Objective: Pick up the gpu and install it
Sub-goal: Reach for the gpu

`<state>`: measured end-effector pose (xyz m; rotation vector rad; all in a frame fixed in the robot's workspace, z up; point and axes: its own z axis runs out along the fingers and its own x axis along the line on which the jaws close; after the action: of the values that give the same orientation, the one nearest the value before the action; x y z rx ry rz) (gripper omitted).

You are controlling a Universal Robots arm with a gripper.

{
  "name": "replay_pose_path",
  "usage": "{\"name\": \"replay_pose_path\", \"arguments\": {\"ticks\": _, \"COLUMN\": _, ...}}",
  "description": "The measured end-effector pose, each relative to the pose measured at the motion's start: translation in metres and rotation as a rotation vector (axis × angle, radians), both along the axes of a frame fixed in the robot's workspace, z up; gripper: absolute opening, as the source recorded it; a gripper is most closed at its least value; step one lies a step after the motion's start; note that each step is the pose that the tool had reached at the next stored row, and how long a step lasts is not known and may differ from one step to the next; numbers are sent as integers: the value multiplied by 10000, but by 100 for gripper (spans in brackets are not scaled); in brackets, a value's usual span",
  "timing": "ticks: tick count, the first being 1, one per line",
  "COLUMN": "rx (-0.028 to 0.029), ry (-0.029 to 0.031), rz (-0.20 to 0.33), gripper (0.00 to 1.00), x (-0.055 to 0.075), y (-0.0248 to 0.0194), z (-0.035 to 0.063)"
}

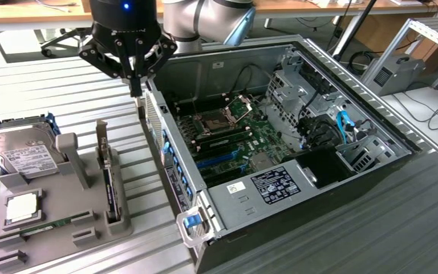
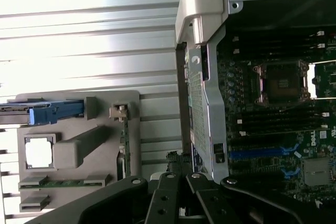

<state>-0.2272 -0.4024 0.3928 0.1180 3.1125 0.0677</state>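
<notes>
Slatted metal table (image 1: 52,85), open computer case (image 1: 227,208).
Claw (image 1: 136,91) pinched shut, seemingly empty, over its rim; gpu (image 1: 111,177) upright in grey fixture (image 1: 59,200); hard-drive label (image 1: 27,158) unreadable.

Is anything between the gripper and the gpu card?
Nothing visible: the gripper hangs beside the open grey computer case, with open space down to the thin green gpu card standing in its grey holder.
</notes>
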Motion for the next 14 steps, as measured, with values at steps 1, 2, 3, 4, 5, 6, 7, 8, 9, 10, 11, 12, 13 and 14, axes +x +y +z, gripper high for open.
{"name": "replay_pose_path", "arguments": {"ticks": 1, "rx": 0, "ry": 0, "rz": 0, "gripper": 11, "x": 0, "y": -2, "z": 0}}
{"name": "replay_pose_path", "arguments": {"ticks": 2, "rx": 0, "ry": 1, "rz": 0, "gripper": 11, "x": 0, "y": -6, "z": 0}}
{"name": "replay_pose_path", "arguments": {"ticks": 3, "rx": 0, "ry": 0, "rz": 0, "gripper": 11, "x": 0, "y": -9, "z": 0}}
{"name": "replay_pose_path", "arguments": {"ticks": 4, "rx": -1, "ry": 1, "rz": 0, "gripper": 11, "x": 0, "y": -12, "z": 0}}
{"name": "replay_pose_path", "arguments": {"ticks": 5, "rx": 0, "ry": 0, "rz": 0, "gripper": 11, "x": 0, "y": -16, "z": -1}}
{"name": "replay_pose_path", "arguments": {"ticks": 6, "rx": 0, "ry": 0, "rz": 0, "gripper": 11, "x": -1, "y": -19, "z": -1}}
{"name": "replay_pose_path", "arguments": {"ticks": 7, "rx": 0, "ry": -1, "rz": 0, "gripper": 11, "x": -1, "y": -22, "z": -2}}
{"name": "replay_pose_path", "arguments": {"ticks": 8, "rx": 0, "ry": 0, "rz": 0, "gripper": 11, "x": -1, "y": -25, "z": -2}}
{"name": "replay_pose_path", "arguments": {"ticks": 9, "rx": 0, "ry": 0, "rz": 0, "gripper": 11, "x": -1, "y": -28, "z": -2}}
{"name": "replay_pose_path", "arguments": {"ticks": 10, "rx": 0, "ry": 1, "rz": 0, "gripper": 11, "x": -2, "y": -33, "z": -2}}
{"name": "replay_pose_path", "arguments": {"ticks": 11, "rx": 0, "ry": 0, "rz": 0, "gripper": 11, "x": -2, "y": -36, "z": -2}}
{"name": "replay_pose_path", "arguments": {"ticks": 12, "rx": -1, "ry": 1, "rz": 0, "gripper": 11, "x": -2, "y": -40, "z": -2}}
{"name": "replay_pose_path", "arguments": {"ticks": 13, "rx": 0, "ry": 0, "rz": 0, "gripper": 11, "x": -3, "y": -43, "z": -3}}
{"name": "replay_pose_path", "arguments": {"ticks": 14, "rx": 0, "ry": 0, "rz": 0, "gripper": 11, "x": -3, "y": -47, "z": -3}}
